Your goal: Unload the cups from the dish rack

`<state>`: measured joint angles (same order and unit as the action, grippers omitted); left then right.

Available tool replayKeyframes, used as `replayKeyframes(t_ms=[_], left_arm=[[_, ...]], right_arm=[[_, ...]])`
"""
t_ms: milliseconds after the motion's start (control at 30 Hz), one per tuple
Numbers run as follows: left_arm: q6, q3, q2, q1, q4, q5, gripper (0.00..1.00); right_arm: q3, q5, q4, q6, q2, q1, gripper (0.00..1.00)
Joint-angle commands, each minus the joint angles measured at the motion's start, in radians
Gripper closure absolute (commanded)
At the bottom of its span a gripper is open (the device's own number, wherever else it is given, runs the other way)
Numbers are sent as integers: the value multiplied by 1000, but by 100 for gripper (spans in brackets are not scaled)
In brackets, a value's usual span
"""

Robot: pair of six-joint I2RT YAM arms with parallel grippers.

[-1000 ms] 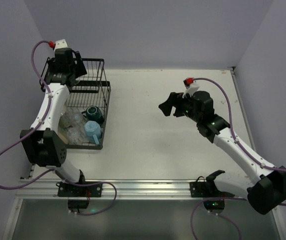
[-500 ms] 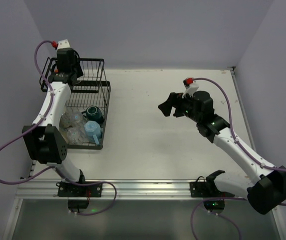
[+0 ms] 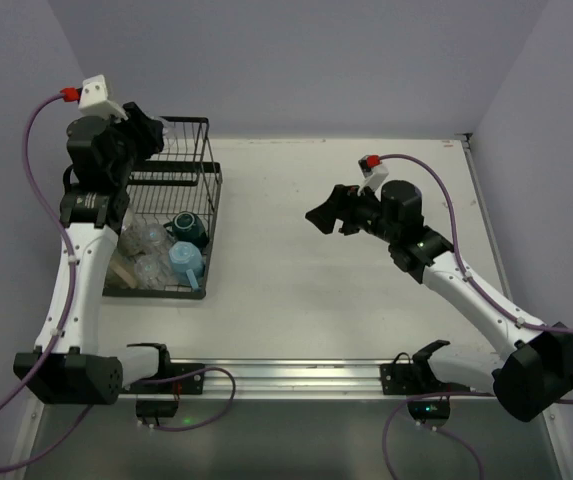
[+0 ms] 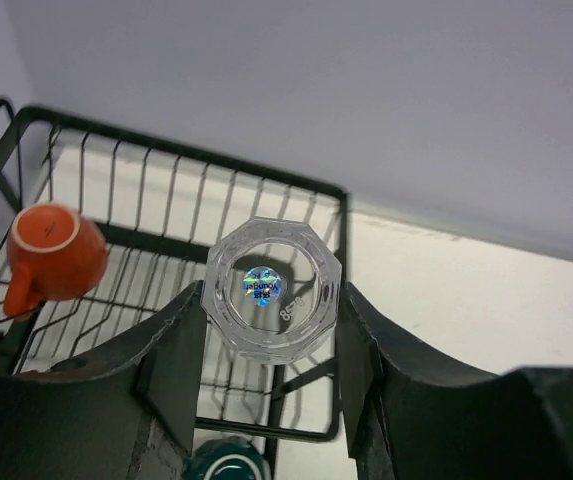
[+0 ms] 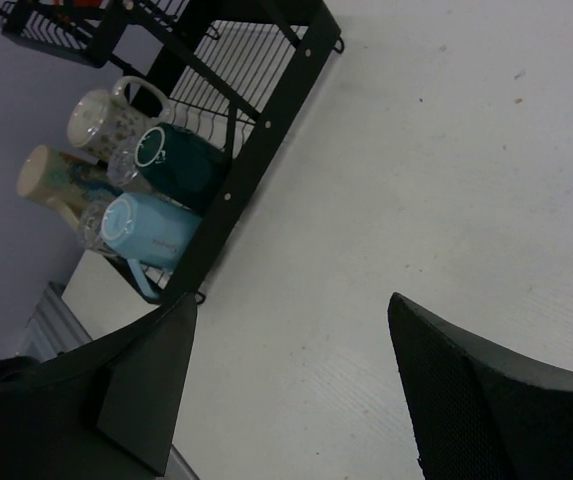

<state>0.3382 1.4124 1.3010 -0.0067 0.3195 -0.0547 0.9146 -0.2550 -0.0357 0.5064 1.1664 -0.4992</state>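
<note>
**Finding 1, grip.** Your left pincer (image 4: 272, 322) is clamped on a clear glass (image 4: 273, 288), one finger on each side of its faceted wall. The glass base faces the wrist camera. The glass hangs above the rack (image 4: 216, 200), over its tall basket end, touching no wire that I can see. Your right pincer (image 5: 296, 380) has its jaws apart and holds nothing, and it hovers over the bare bench (image 3: 296, 290), well apart from the rack.

**Finding 2, the step in hand.** I judge this to be the carry-out of the glass.
- Lift until the glass clears the top rim wire before you swing it sideways.
- The wall is smooth and faceted, so keep the clamp firm and turn the wrist slowly.
- Keep clear of the orange cup (image 4: 56, 250) lying in the basket to one side.
- Bring the glass to the right pincer, which takes it in the air.
- Open the left jaws only once the right pincer has hold of the glass.
- The teal mug (image 3: 186, 228) and blue mug (image 3: 185, 260) lie in the lower tray, not yet unloaded.

**Finding 3, markings.** A round holographic sticker (image 4: 259, 283) sits on the glass base. Its print is too small to read. Raised characters beside it are also illegible. I see no brand on the mugs.
</note>
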Motion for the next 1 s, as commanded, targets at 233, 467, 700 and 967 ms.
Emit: replayKeyframes(t_ms=[233,467,700,967], left_arm=[[312,-267,-302,-119,-388,555,79],[567,-460,-301,-302,-796,650,79],[645,-495,-252,-375,-938,653,79],[648,-507,-201,-493,-984,621,79]], right_arm=[[-43,-237,362,227,-132,-33,21],[-80,-316,620,379,-188,-41,25],[-71,-316,620,397,-206,-58,25],[-42,-331,622,394,-178,-68,28]])
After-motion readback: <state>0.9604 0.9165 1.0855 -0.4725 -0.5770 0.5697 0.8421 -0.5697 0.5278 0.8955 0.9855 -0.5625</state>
